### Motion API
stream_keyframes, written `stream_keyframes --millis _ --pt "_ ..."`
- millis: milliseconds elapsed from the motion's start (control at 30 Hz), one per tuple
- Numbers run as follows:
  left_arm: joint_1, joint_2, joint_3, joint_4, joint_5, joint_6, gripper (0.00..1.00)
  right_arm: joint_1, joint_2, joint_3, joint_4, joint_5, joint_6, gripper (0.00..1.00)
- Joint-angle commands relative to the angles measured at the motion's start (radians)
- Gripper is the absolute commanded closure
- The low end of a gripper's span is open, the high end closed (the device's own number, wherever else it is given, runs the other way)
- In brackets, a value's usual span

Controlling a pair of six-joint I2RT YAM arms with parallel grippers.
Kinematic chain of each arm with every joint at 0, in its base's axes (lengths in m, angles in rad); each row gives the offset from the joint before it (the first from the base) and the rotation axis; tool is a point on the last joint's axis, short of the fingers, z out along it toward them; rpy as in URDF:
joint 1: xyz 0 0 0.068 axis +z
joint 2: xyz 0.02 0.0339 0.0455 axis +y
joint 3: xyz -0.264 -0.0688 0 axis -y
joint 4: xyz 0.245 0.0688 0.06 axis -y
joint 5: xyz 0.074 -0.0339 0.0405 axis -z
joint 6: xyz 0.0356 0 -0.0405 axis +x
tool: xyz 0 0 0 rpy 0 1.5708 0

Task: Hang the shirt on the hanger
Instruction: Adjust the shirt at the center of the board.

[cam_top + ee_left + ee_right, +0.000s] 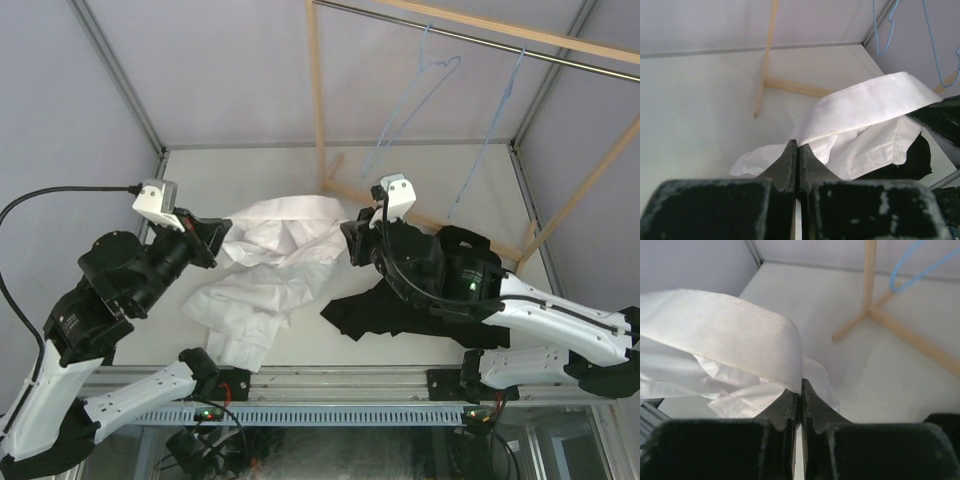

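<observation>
Top external view: the shirt (272, 268) sags over the tabletop (250, 175), one end pinched in the closed left gripper (218, 242), the other end pinched in the closed right gripper (349, 241), with folds trailing down onto the tabletop

Left arm (110, 290): black joint housings, white lower shells, white wrist camera (155, 198) trailing a black cable (70, 190). Right arm (450, 270): same build, green indicator (470, 290) lit. Jaws black, paint chipped.

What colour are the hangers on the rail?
Light blue. They are thin wire hangers on the rail, clearest in the top external view.
</observation>
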Motion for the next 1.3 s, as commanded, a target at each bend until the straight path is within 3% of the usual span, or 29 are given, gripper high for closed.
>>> stream_keyframes --millis 0,233,433,700,967,1267 --pt "0.004 0.063 0.161 -0.009 -0.038 0.081 1.00 -0.005 0.039 0.175 0.056 0.035 -0.202 1.00" --pt "0.004 0.219 0.527 -0.083 -0.130 0.164 1.00 -0.011 0.164 0.522 0.042 0.034 -0.392 1.00" --pt "0.004 0.339 0.806 -0.070 -0.162 0.208 1.00 -0.063 0.278 0.857 -0.007 -0.053 -0.495 1.00" --pt "0.004 0.452 0.992 0.004 -0.155 0.243 1.00 -0.141 0.480 1.248 -0.084 -0.145 -0.576 1.00" --pt "0.004 0.490 1.029 0.012 -0.181 0.273 1.00 -0.237 0.495 1.264 -0.086 -0.275 -0.515 1.00" --pt "0.004 0.349 0.703 -0.038 -0.189 0.219 1.00 -0.254 0.350 0.953 -0.132 -0.378 -0.425 1.00"
